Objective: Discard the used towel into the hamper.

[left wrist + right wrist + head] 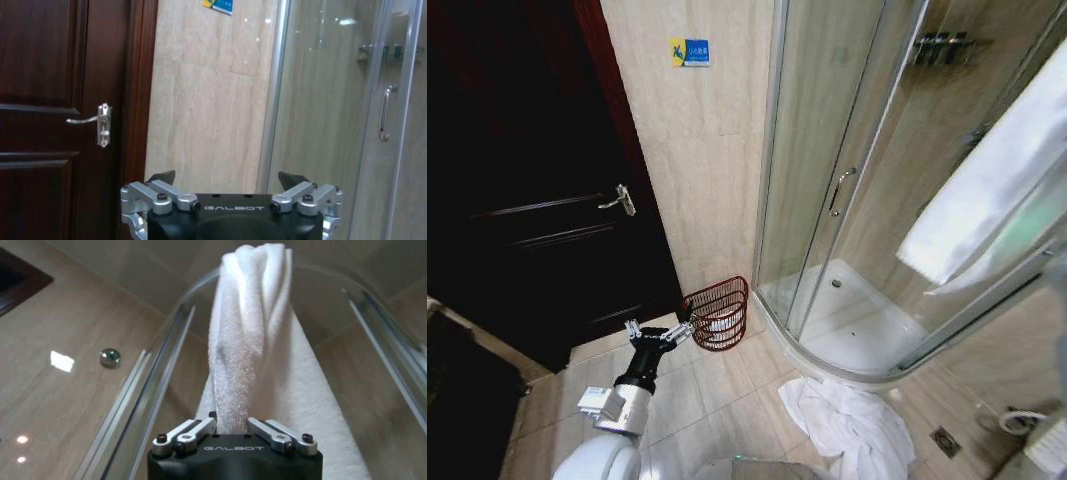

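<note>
while my right gripper is clamped on the white towel draped over the glass shower rail, my left gripper hangs low with its fingers spread and nothing between them, just beside the red wire hamper, which stands on the floor against the tiled wall.

dark wood door, lever handle | blue-yellow sign on beige tiled wall | glass shower enclosure, white tray | wire rack inside
</note>
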You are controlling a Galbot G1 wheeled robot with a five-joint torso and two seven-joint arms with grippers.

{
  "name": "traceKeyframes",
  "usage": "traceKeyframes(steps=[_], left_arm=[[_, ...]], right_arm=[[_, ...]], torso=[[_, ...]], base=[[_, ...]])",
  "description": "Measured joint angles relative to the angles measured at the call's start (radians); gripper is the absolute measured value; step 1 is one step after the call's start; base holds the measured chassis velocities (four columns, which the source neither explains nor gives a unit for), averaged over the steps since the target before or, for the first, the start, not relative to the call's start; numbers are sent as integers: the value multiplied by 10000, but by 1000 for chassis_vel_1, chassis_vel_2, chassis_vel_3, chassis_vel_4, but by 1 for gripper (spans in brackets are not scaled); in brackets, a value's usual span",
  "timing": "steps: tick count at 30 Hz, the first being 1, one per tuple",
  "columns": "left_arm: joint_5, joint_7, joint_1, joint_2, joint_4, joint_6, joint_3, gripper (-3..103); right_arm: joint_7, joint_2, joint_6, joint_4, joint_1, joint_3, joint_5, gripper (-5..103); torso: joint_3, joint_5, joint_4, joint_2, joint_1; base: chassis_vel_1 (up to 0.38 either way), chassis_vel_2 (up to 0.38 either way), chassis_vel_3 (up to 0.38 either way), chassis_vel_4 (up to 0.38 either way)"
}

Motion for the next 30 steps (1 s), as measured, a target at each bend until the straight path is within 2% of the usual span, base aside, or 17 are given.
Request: traceKeyframes(steps=[2,3,8,13,17,30], left_arm=[[0,0,0,2,0,0,0,100],[0,0,0,2,0,0,0,100],[0,0,0,2,0,0,0,100],[0,0,0,1,0,0,0,100],[0,0,0,1,0,0,0,100],[0,0,0,1,0,0,0,100]], right_arm=[[53,636,130,397,-473,-77,-290,4],[53,636,130,397,-473,-77,-290,4],[-33,1984,502,959,-1610,-320,-1012,4],[-36,2559,718,1177,-2115,-427,-1369,4],[-56,2923,1076,1117,-2578,-511,-1773,4],[-51,3803,1575,1082,-3299,-964,-2638,4]], torso=[[0,-12,-2,1,0],[0,-12,-2,1,0],[0,1,-3,-1,0],[-1,-11,-1,0,0],[-1,-7,-3,0,0],[-1,-7,-1,0,0]], base=[[0,0,0,0],[0,0,0,0],[0,0,0,0],[0,0,0,0],[0,0,0,0],[0,0,0,0]])
